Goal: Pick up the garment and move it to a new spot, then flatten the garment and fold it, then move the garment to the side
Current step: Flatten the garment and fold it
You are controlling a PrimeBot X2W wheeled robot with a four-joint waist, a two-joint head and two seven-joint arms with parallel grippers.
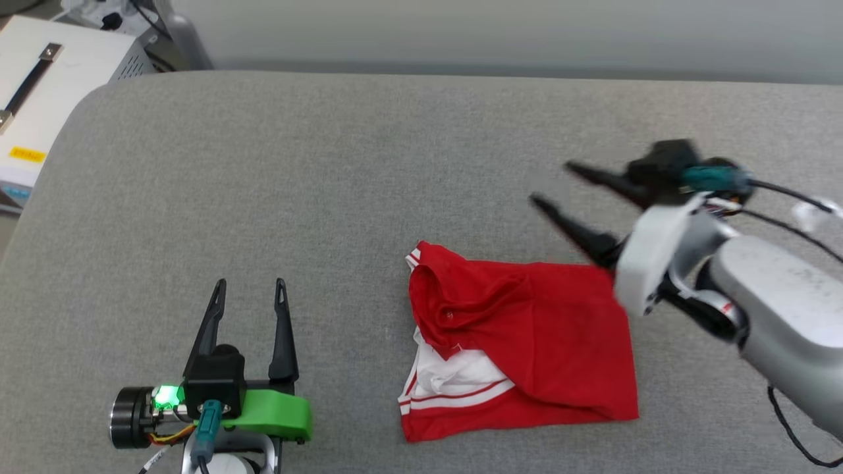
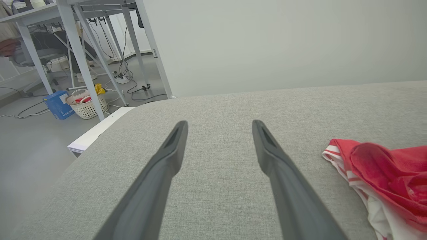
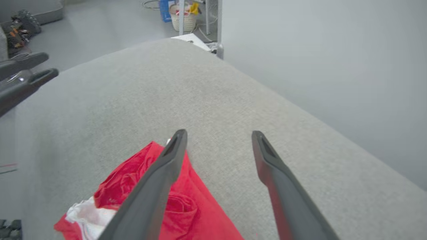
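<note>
Looking down in the head view and finding the garment point(image 1: 527, 342) low and a little right of the middle, lying on the big grey cushion point(image 1: 329, 164). Folded into a small red block, with a bit of white sleeve and red-and-white stripes poking out at its lower left. Bumpy near its left side, smoother on the right.

Spotting the left gripper point(image 1: 251, 283) at the lower left, well apart from the red cloth, with fingers pointing up the picture, spread wide and holding nothing. Seeing the same in the left wrist view: left gripper point(image 2: 219, 122) spread over bare grey cushion point(image 2: 217, 150), with the garment point(image 2: 383, 173) at the right edge.

Finding the right gripper point(image 1: 552, 182) at the right of the head view, a bit blurry, with fingers pointing to the upper left, held apart and empty. Crossing the top right corner of the garment with the lower finger; cannot tell if touching. In the right wrist view, right gripper point(image 3: 219, 132) spread too, with the picture's left finger over the red garment point(image 3: 203, 210) at the bottom and the other finger over bare cushion point(image 3: 133, 83). Also catching the left gripper point(image 3: 51, 64) at the upper left edge there.

Seeing a white box point(image 1: 46, 85) with a black handle at the upper left of the head view, beside the cushion. Seeing a white basket point(image 2: 87, 105) and a blue box point(image 2: 58, 105) on the floor at the left of the left wrist view.
</note>
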